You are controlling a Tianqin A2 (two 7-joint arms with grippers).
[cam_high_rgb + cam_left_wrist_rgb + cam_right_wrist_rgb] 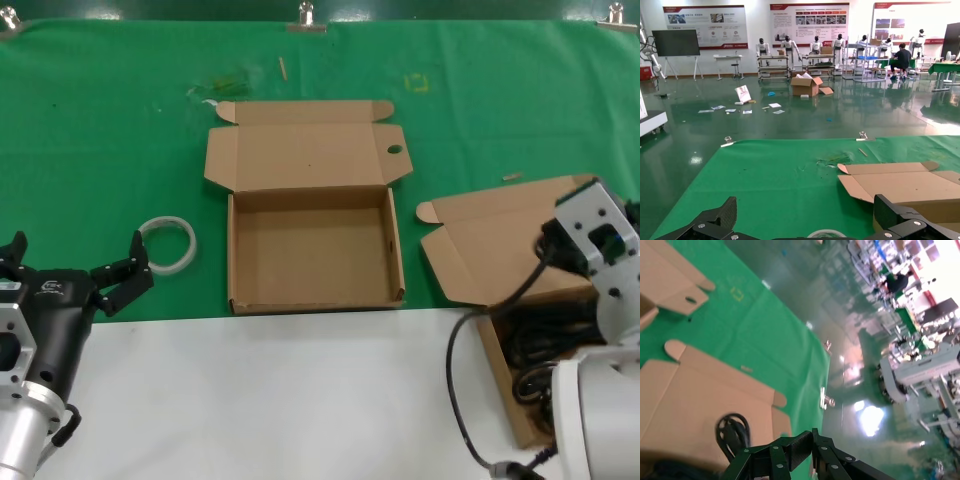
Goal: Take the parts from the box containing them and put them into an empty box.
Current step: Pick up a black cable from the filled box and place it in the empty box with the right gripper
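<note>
Right gripper [807,442] sits low over your cable box [500,250], jaws pressed together, black cables [535,350] inside at your right; empty box [312,255] centre; left gripper [75,265] spread beside the white ring [168,245].

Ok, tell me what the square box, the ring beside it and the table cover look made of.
Square box: matte brown cardboard, going by its folded flaps and cut edges. Ring: pale, slightly translucent, likely plastic or tape. Table cover: green cloth or felt, matte.
</note>
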